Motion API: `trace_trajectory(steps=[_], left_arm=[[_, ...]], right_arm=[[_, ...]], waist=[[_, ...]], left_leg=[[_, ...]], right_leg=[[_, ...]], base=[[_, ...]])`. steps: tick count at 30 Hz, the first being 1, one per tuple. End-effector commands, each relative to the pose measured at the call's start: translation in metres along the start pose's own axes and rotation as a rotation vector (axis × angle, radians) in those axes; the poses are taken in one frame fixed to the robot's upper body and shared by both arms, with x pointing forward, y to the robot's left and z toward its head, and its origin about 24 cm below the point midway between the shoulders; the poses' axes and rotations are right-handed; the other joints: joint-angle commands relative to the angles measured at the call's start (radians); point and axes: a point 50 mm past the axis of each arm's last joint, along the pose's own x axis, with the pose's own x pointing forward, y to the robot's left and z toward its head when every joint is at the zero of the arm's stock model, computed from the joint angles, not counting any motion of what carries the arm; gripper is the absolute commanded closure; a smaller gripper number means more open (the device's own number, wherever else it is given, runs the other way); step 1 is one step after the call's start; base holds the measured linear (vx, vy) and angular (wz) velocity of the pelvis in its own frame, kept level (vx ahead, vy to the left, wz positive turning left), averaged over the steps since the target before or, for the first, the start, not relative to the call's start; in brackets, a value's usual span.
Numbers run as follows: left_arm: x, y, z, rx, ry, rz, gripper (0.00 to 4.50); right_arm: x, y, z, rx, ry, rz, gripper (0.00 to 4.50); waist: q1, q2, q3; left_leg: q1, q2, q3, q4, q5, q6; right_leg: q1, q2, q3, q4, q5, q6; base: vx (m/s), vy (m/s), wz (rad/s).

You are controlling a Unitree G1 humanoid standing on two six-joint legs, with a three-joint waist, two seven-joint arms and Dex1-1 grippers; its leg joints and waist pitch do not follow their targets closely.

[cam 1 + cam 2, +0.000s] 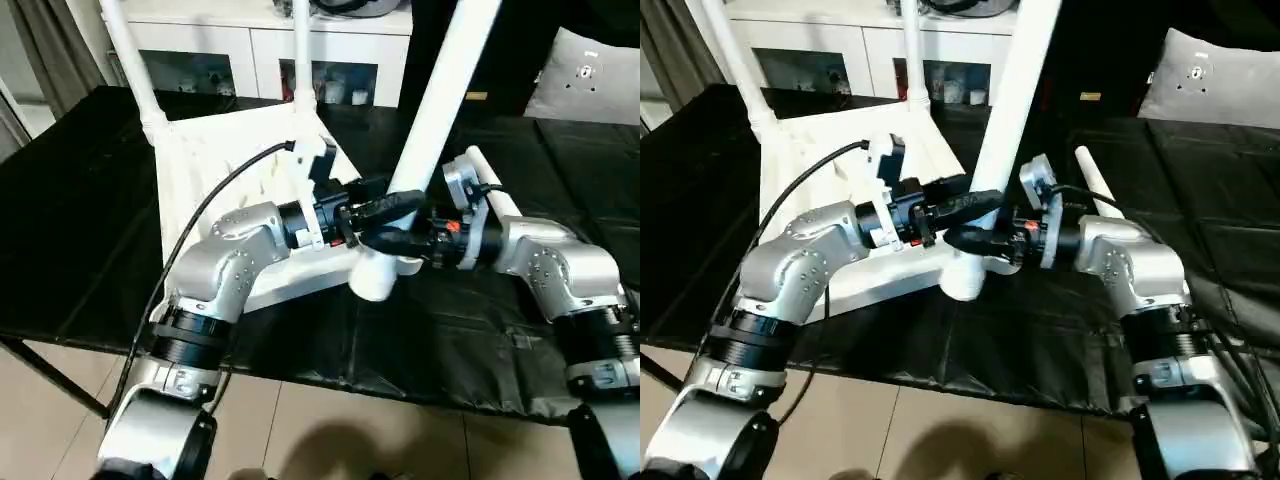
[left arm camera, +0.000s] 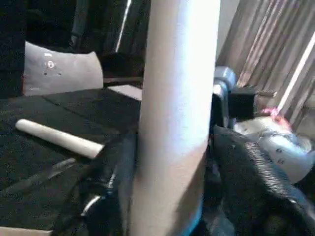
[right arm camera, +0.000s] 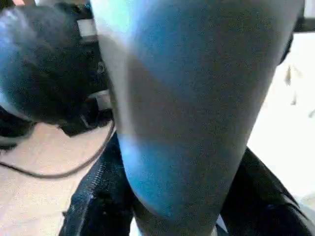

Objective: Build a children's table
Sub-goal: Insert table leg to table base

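Both our left hand (image 1: 375,208) and right hand (image 1: 385,240) pinch the leg (image 1: 435,110); we should hold it straight over the corner socket (image 1: 375,275) and press down.

The table top (image 1: 215,160) and its legs (image 1: 440,100) look like smooth white plastic with a soft sheen. The surface (image 1: 80,230) wears a black, slightly glossy, creased sheet. The forearms (image 1: 230,260) are brushed silver metal; the left gripper (image 1: 385,208) is matt black.
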Motion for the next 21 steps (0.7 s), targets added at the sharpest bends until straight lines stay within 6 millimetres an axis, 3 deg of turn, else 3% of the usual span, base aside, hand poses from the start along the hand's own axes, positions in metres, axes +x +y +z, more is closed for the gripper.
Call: trace_trajectory(steps=[1,4,7,14,16,17,19,21], left_arm=[[0.017,-0.027,0.010,0.007,-0.048,-0.191,1.61],[0.019,-0.039,0.010,-0.044,-0.086,-0.273,1.49],[0.019,-0.036,0.012,-0.061,-0.118,-0.243,1.49],[0.004,-0.001,0.017,0.003,-0.153,0.053,1.49],[-0.007,0.011,0.011,0.053,-0.077,0.162,1.49],[-0.013,0.018,0.005,0.097,-0.001,0.221,1.49],[-0.019,0.022,-0.005,0.148,0.098,0.249,1.49],[-0.021,0.025,-0.013,0.181,0.172,0.263,1.49]], right_arm=[[-0.004,-0.004,-0.007,0.034,0.013,-0.068,2.65],[-0.005,-0.004,-0.009,0.034,0.002,-0.088,2.65],[-0.006,-0.005,-0.009,0.017,-0.020,-0.118,2.65],[-0.022,-0.011,-0.011,-0.005,-0.043,-0.305,2.65],[-0.031,-0.015,-0.014,-0.036,-0.018,-0.388,2.65],[-0.036,-0.017,-0.014,-0.058,-0.022,-0.436,2.65],[-0.040,-0.020,-0.014,-0.069,-0.043,-0.495,2.65],[-0.042,-0.022,-0.013,-0.087,-0.041,-0.539,2.65]], waist=[[0.004,-0.025,-0.084],[0.002,-0.020,-0.082],[0.001,-0.018,-0.081],[0.002,-0.016,-0.082],[-0.001,-0.013,-0.081],[-0.005,-0.017,-0.082],[-0.014,-0.019,-0.083],[-0.019,-0.014,-0.083]], left_leg=[[-0.015,0.044,-0.003,-0.054,0.138,0.156],[-0.015,0.043,-0.002,-0.054,0.126,0.154],[-0.014,0.039,-0.002,-0.057,0.103,0.142],[-0.009,0.035,-0.002,-0.059,0.085,0.109],[-0.013,0.034,-0.004,-0.059,0.084,0.109],[-0.015,0.032,-0.004,-0.059,0.085,0.110],[-0.017,0.026,-0.001,-0.057,0.079,0.112],[-0.013,0.029,-0.004,-0.059,0.075,0.110]], right_leg=[[0.093,-0.065,0.063,-0.058,-0.202,-0.122],[0.092,-0.064,0.063,-0.061,-0.217,-0.121],[0.094,-0.062,0.061,-0.069,-0.255,-0.101],[0.093,-0.057,0.059,-0.080,-0.285,-0.069],[0.093,-0.055,0.058,-0.079,-0.281,-0.051],[0.097,-0.054,0.057,-0.077,-0.275,-0.037],[0.097,-0.053,0.055,-0.080,-0.289,-0.017],[0.092,-0.052,0.053,-0.083,-0.312,-0.006]], base=[[0.000,0.000,0.00],[0.000,0.000,0.00],[0.000,0.000,0.00],[0.000,0.000,0.00],[0.000,0.000,0.00],[0.000,0.000,0.00],[0.000,0.000,0.00],[0.000,0.000,0.00]])
